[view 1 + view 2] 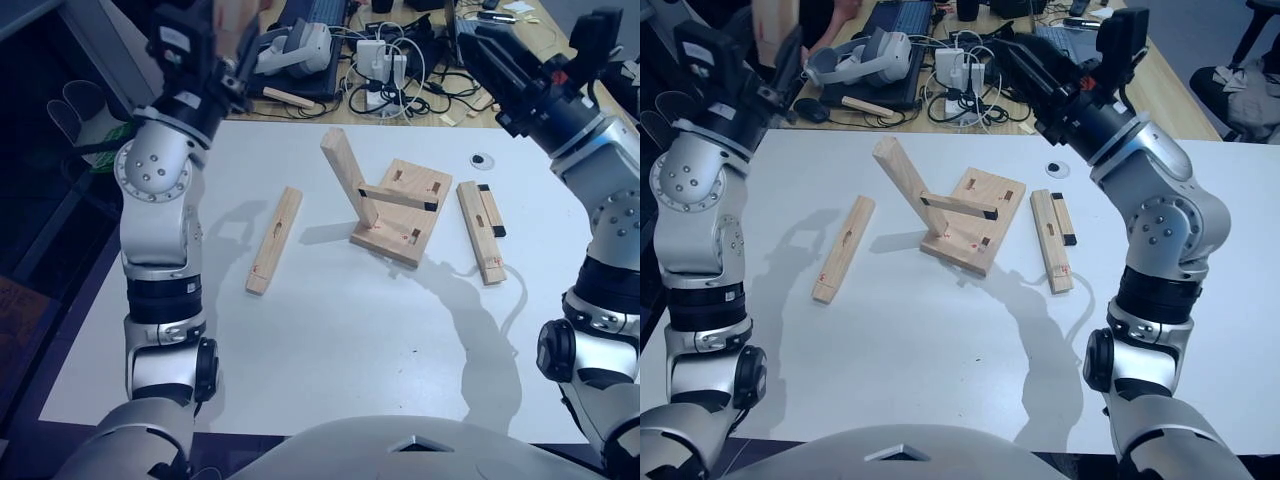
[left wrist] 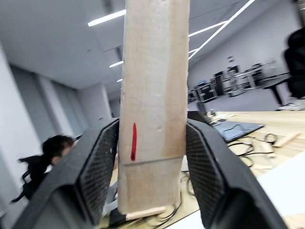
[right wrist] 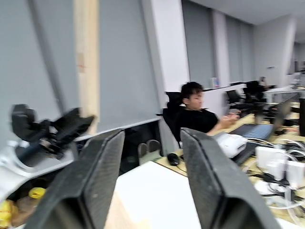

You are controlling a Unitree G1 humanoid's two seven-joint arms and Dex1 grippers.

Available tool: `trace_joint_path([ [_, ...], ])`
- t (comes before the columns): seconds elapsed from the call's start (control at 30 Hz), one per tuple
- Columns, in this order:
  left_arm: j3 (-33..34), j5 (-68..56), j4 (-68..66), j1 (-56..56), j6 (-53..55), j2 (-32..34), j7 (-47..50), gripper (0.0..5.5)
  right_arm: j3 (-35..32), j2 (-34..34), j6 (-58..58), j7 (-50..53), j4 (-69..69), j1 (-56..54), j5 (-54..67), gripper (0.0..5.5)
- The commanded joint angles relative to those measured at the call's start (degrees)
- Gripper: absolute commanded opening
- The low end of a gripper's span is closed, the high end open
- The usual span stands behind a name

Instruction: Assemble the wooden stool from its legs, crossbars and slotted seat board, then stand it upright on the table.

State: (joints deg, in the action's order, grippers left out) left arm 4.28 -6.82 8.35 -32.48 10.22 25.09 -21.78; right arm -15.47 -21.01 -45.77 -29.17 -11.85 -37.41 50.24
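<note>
the left gripper (image 2: 152, 160) has its jaws clamped on 1 leg (image 2: 155, 86), upright and high above the tabletop (image 1: 330, 350), likely ready to carry to a slot. the right gripper (image 3: 150, 176) hangs with jaws apart, empty. the seat board (image 1: 418, 182) lies mid-tabletop, 1 tilted leg (image 1: 345, 165) slotted in.

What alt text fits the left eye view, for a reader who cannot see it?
A seat board lies on the white table with one leg standing tilted in it and a crossbar joined to that leg. A loose leg lies flat on its left, a second loose piece on its right. The left pincer holds another leg; the right pincer is open and empty.
</note>
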Motion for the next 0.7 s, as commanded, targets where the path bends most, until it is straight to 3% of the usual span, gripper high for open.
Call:
trace_joint_path([
  [0.03, -4.76, -1.63, 3.13, 1.05, -1.03, 1.31, -7.53, 2.13, -0.24, -0.80, -4.41, 0.54, -4.74, -1.48, 6.58, 2.32],
  [0.27, -9.00, -3.49, 7.97, 4.53, 0.73, 0.77, -12.96, 2.13, 2.27, 1.36, -3.18, 4.25, -8.01, -3.05, 7.99, 2.32],
  [0.7, -10.02, -1.22, 6.88, 7.52, -3.09, 1.82, -15.02, 2.13, -1.77, 1.30, -2.19, 9.85, -6.43, -7.00, 15.43, 2.32],
])
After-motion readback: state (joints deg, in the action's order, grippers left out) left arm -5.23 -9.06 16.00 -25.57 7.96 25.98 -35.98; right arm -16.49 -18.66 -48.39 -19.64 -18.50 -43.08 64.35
